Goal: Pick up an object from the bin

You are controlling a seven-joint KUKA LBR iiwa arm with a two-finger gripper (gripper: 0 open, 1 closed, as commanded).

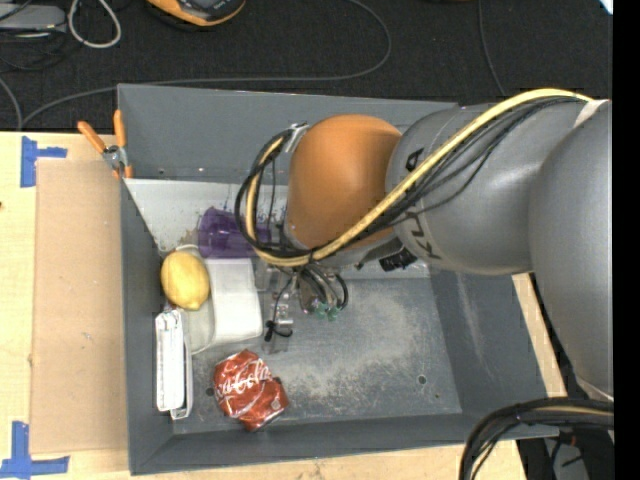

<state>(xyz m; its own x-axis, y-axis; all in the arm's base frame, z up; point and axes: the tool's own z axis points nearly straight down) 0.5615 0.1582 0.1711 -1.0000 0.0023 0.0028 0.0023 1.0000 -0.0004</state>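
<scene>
White block [236,306]: a pale, squarish, box-like thing in the left half of the bin [385,373], lying flat on the floor; of all the loose things it lies nearest to the gripper.
Gripper [278,320]: low in the bin, just beside the block's right edge, near the middle of the floor; nothing can be seen held in it, and I cannot tell whether it is wide or narrow, as the wrist hides much of it.
Yellow thing [185,280]: rounded, lemon-like, touching the block's far left corner.
Purple thing [221,230]: see-through, at the far side of the block, against the sloping far-left wall.
Red can [249,390]: crushed, with white lettering, on the near side of the block and apart from it, near-left of the gripper.
White strip [171,363]: long, flat, lying along the left wall, left of the can.
Bare floor: the right half of the bin, grey and dusty.
Orange cover [338,178]: domed, on the wrist above the gripper.
Arm [520,193]: grey, thick, reaching in from the right.
Cables [452,148]: yellow and black, running along the arm and looping down round the cover.
</scene>
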